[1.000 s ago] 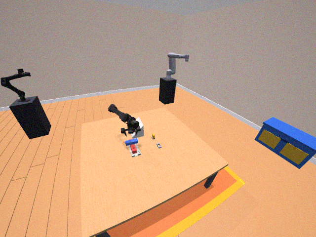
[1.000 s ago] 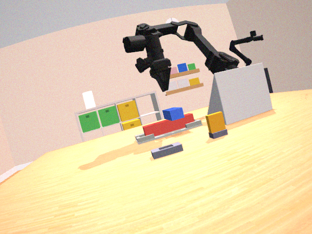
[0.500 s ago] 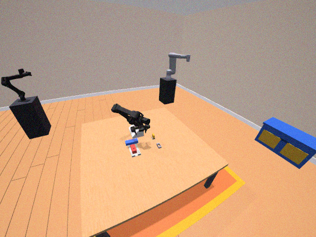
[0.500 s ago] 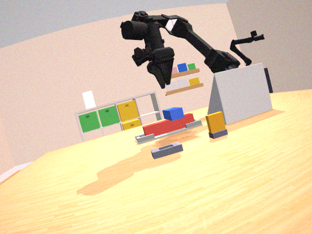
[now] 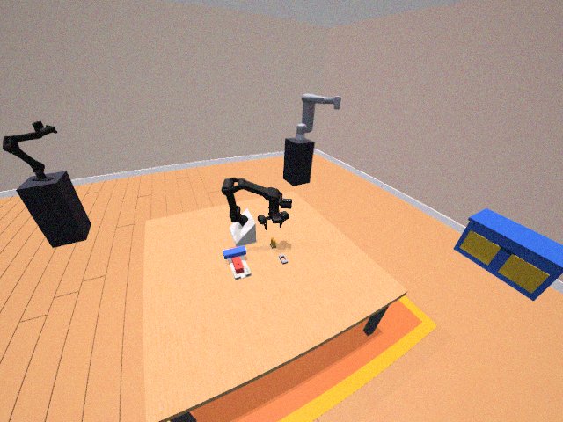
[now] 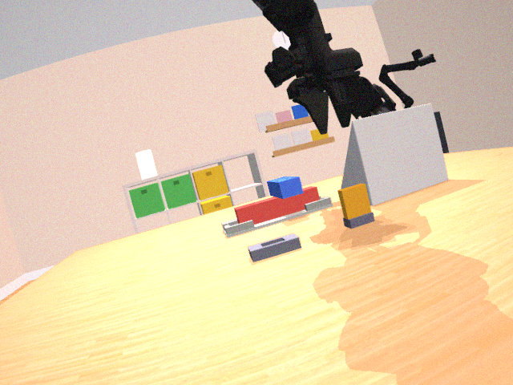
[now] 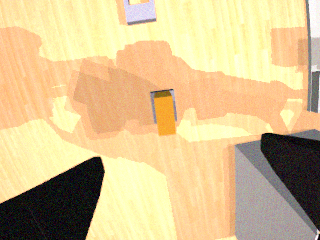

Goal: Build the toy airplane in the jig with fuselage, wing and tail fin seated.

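Note:
The red fuselage (image 5: 237,265) (image 6: 269,208) lies in the light grey cradle (image 5: 240,276) (image 6: 240,227), looking level. The blue wing (image 5: 234,252) (image 6: 285,187) lies across its top and looks flat; its tab is hidden. The orange-yellow tail fin (image 5: 273,243) (image 6: 355,201) (image 7: 165,117) stands upright in a small dark grey holder (image 6: 358,220), apart from the cradle. The tail socket shows as a small dark mark on the fuselage in the top view. My gripper (image 5: 273,226) (image 6: 333,129) (image 7: 182,154) is open and empty, high above the table near the tail fin.
An empty grey holder (image 5: 283,259) (image 6: 275,249) (image 7: 141,14) with a slot lies near the tail fin. A white and grey wedge-shaped block (image 5: 246,234) (image 6: 401,153) (image 7: 255,195) stands behind the parts, by the arm's base.

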Robot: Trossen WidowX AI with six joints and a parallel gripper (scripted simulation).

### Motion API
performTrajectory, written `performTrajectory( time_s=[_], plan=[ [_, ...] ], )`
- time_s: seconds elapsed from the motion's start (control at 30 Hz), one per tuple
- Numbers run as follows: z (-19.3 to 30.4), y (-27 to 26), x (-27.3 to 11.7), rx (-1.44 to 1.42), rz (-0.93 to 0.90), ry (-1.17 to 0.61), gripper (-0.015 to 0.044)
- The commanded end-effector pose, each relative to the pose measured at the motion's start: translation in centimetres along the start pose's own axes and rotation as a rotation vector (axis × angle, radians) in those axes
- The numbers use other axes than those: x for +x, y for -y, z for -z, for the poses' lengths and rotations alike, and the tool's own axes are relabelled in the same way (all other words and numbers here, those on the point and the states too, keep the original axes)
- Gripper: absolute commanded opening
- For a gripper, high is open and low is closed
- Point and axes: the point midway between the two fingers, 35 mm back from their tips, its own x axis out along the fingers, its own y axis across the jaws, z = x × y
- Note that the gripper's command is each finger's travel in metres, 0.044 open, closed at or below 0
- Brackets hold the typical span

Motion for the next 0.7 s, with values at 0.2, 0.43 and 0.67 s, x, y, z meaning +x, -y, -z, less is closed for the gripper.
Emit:
performTrajectory(
  time_s=[0.2, 0.43, 0.67],
  plan=[
    [0.3, -0.6, 5.9, 0.019, -0.001, -0.005, 0.0440],
    [0.3, -0.6, 7.2, 0.019, -0.001, -0.005, 0.0440],
    [0.3, -0.6, 7.6, 0.019, -0.001, -0.005, 0.0440]
  ],
)
